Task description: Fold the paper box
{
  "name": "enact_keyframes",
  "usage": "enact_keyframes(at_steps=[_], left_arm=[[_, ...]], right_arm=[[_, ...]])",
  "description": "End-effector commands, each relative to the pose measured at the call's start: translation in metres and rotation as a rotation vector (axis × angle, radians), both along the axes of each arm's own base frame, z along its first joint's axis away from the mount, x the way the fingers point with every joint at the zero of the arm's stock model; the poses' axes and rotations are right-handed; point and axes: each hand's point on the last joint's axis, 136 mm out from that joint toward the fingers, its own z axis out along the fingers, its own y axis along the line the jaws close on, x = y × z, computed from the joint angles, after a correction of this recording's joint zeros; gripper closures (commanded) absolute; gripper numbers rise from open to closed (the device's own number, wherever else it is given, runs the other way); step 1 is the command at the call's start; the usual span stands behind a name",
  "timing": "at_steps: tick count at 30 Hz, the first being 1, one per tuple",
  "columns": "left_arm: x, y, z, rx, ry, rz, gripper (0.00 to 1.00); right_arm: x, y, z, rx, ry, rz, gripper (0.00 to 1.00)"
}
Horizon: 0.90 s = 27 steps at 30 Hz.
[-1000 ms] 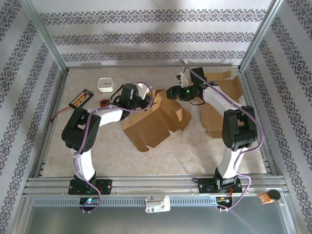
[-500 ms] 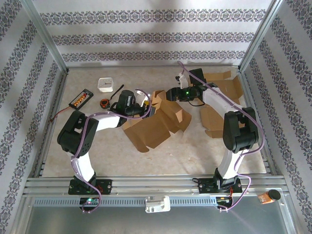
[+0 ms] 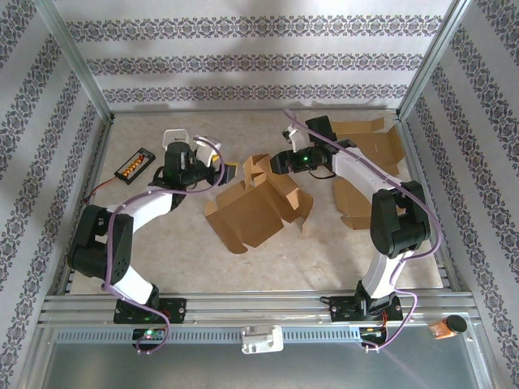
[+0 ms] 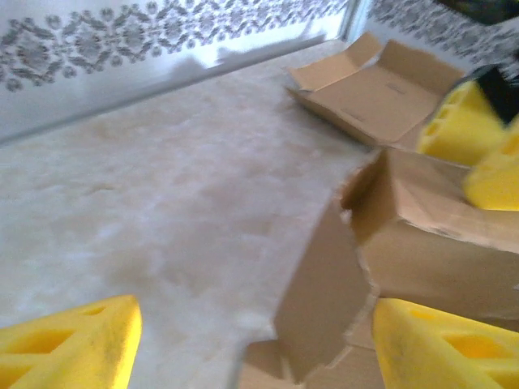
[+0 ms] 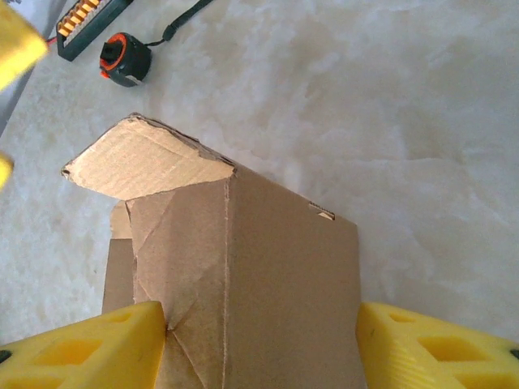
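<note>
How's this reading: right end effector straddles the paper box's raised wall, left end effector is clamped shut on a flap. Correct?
Not quite. The left end effector is open, its jaws standing wide and clamped on nothing, with the paper box just ahead, as the left wrist view shows. The right end effector does straddle the raised wall.
</note>
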Motion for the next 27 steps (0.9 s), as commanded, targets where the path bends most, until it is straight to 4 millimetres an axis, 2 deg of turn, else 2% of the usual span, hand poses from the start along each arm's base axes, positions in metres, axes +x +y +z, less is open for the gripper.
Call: enact_keyframes(at_steps=[1,5,9,18,27], left_arm=[[0.010,0.009,-0.018,0.197,0.027,-0.040,0.28],[0.004,-0.012,-0.028,0.264,-0.044,-0.247,0.29],[-0.001,-0.031,-0.032,0.259,-0.063,-0.408,0.28],[0.019,-0.049,-0.056,0.272,-0.021,-0.505,0.31],[0.011,-0.079,-0.059,0.277,-0.064,-0.622,0.35]], right_arm=[[-0.012,-0.005,-0.008,-0.054,0.015,0.017,0.37],[-0.011,-0.005,-0.008,-0.056,0.015,0.017,0.37],[-0.009,-0.005,-0.010,-0.054,0.023,0.014,0.37],[0.000,0.000,-0.007,-0.009,0.053,0.006,0.36],[0.001,0.003,-0.004,0.011,0.053,0.017,0.36]])
